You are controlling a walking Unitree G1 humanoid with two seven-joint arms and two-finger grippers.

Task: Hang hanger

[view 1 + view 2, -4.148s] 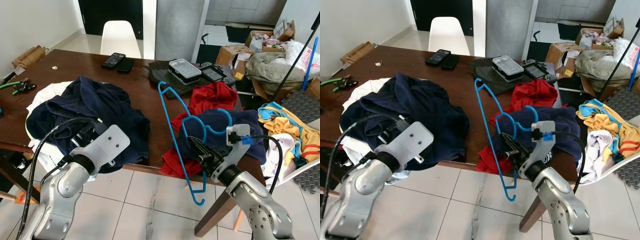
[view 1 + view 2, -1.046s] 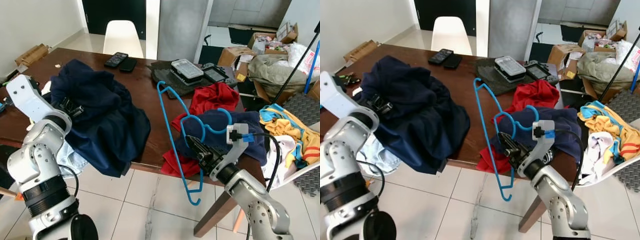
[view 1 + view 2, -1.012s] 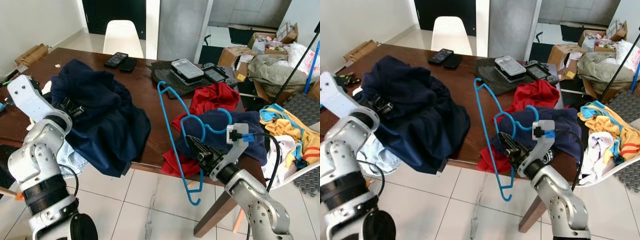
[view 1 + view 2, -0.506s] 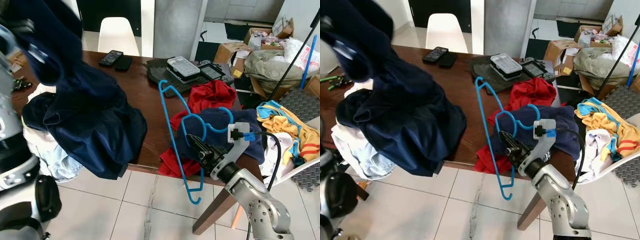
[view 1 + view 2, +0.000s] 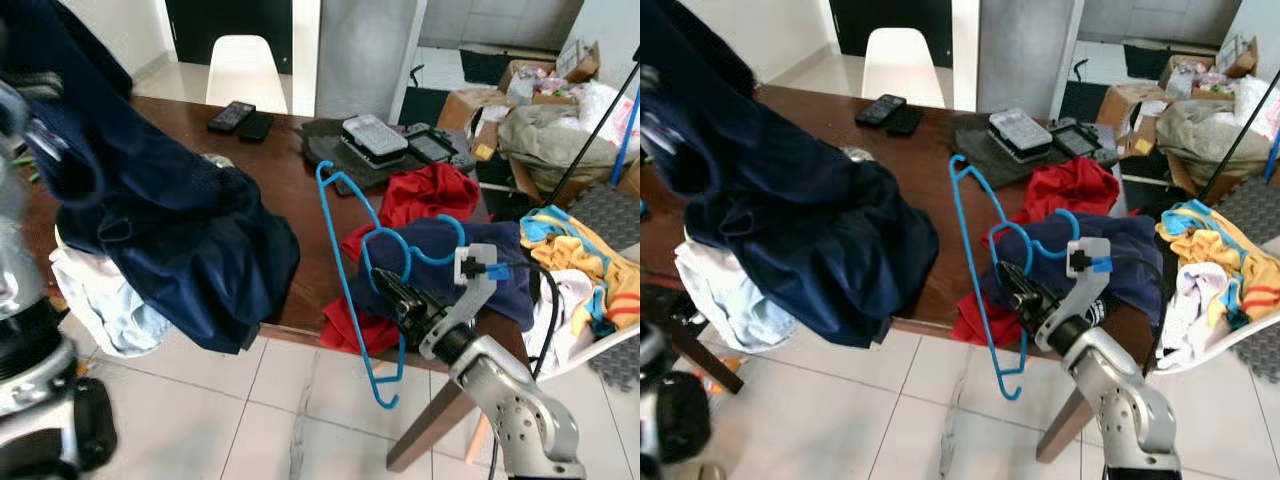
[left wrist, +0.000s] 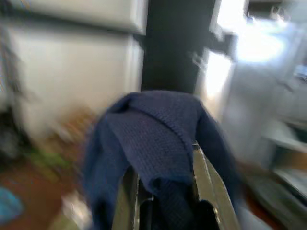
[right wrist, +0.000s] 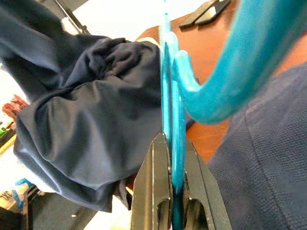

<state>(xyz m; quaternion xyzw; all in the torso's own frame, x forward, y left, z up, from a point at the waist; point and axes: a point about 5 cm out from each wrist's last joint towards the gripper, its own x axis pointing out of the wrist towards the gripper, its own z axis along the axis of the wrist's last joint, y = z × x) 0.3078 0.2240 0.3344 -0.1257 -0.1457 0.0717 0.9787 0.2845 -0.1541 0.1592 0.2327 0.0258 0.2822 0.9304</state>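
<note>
Gripping 1 blue hanger (image 5: 352, 262), the right end effector (image 5: 398, 292) is clamped shut at 5 o'clock; the left end effector (image 6: 165, 201) pinches 1 navy garment (image 5: 160, 230) above the tabletop (image 5: 300, 215). No writing is legible.

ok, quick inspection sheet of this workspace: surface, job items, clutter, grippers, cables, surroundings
Surface: brown wooden table, cluttered.
Job's things: blue hanger upright at the table's near edge; navy garment lifted, draping down over the edge.
Clutter: red cloth, phones, plastic case, pale clothes.
Grippers: right gripper shut on the hanger; left gripper shut on the garment.
Cables: black cable on the right wrist.
Surroundings: white chair, cardboard boxes, tiled floor.
</note>
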